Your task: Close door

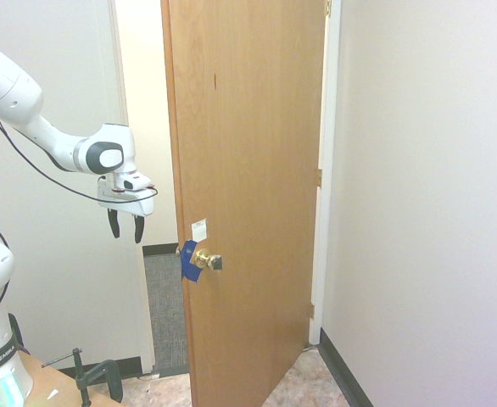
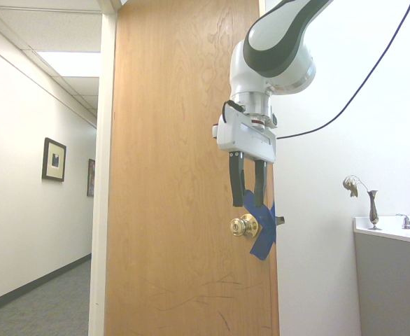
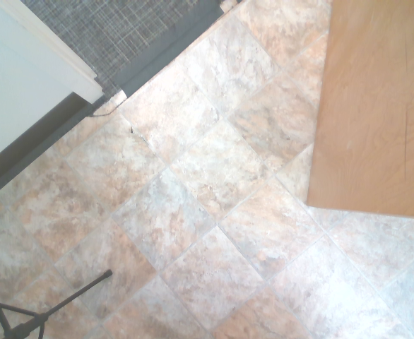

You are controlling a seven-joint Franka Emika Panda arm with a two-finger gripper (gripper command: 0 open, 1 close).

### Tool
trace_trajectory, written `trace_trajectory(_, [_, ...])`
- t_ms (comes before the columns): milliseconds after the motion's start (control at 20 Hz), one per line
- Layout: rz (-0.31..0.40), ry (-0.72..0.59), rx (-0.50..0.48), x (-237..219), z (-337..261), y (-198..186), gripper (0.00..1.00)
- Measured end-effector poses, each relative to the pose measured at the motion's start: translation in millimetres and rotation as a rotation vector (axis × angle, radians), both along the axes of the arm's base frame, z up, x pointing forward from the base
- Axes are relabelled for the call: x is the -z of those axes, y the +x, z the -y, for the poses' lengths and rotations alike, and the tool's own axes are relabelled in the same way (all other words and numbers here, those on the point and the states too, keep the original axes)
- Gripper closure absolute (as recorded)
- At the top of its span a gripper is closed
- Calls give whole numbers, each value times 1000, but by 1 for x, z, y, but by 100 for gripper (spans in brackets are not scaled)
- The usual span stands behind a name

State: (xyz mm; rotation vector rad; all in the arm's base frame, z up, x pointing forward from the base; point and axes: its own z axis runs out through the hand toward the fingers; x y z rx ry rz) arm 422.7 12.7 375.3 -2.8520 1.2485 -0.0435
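Note:
The door [image 1: 248, 170] is a tall slab of orange-brown wood, standing ajar and swung into the room. Its brass knob [image 1: 207, 260] sits by the free edge, with blue tape [image 1: 187, 258] over the latch and a small white sticker [image 1: 199, 229] above it. My gripper [image 1: 125, 227] hangs fingers-down to the left of that edge, a little above knob height, open and holding nothing. It is apart from the door. From the other side the gripper [image 2: 248, 187] shows just above the knob [image 2: 243, 226] and tape [image 2: 263, 227]. The wrist view shows the door's lower part [image 3: 376, 106] over tiled floor.
A white wall [image 1: 427, 203] stands close on the door's hinge side. Beyond the opening a hallway with grey carpet [image 1: 165, 297] runs off. A counter [image 2: 390, 238] with a small vase [image 2: 372, 208] stands nearby. A clamp [image 1: 92, 377] sits on the table corner.

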Motion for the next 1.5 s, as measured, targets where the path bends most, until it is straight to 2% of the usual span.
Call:
trace_trajectory(200, [13,-12,3,-4,0,-1,0])
trace_trajectory(500, [91,-19,28,-33,5,-21,0])
trace_trajectory(750, [148,-8,141,-55,42,-42,0])
trace_trajectory(1150, [188,32,265,-84,110,-71,0])
trace_trajectory(1500, [208,67,429,-102,175,-108,0])
